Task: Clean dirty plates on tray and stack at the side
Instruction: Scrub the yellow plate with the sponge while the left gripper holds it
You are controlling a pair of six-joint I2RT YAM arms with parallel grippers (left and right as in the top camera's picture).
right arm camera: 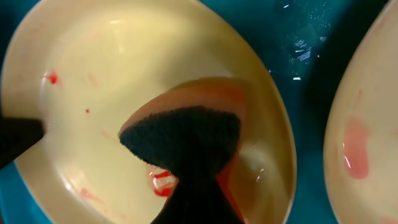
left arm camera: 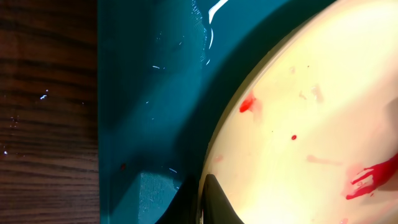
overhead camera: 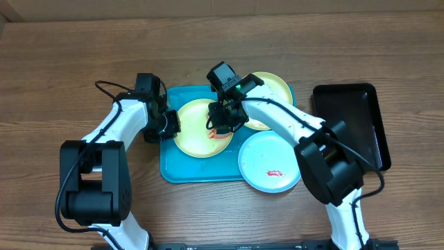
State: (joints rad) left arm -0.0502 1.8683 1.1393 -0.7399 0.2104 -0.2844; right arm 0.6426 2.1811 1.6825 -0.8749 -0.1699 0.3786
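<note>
Nearest the arm bases: blue plate (overhead camera: 262,154) noted at the tray's near right corner, lying over the rim, partly on the tray (overhead camera: 201,171) and partly off it. One red smear (overhead camera: 275,172) seen on its near half.

Tray placed mid-table, long side across the table (overhead camera: 69,69).

Mid-tray: middle yellow plate (overhead camera: 193,137) lies flat on the tray floor, left of centre. Red spots and streaks are recorded across its whitish face in both wrist views (left arm camera: 311,93) (right arm camera: 124,56).

Left gripper (overhead camera: 171,125) is set at this plate's left rim. In the left wrist view the dark fingers (left arm camera: 214,202) are seen clamped tight over the rim edge; the plate is pinched there. The same finger appears as a black shape at the plate's edge in the right wrist view.

Right gripper (overhead camera: 223,125) is held over the plate's right half, fingers closed hard on a sponge (right arm camera: 186,124). The sponge is orange with a dark scouring face. Its lower end is set down among the red streaks; actual contact cannot be told.

Farther: far yellow plate (overhead camera: 275,89) lies at the tray's far right corner, part of it past the far rim. A faint pink patch is noted on it in the right wrist view (right arm camera: 367,124).

Off to the right: black tray (overhead camera: 350,118), apart from the turquoise one.
</note>
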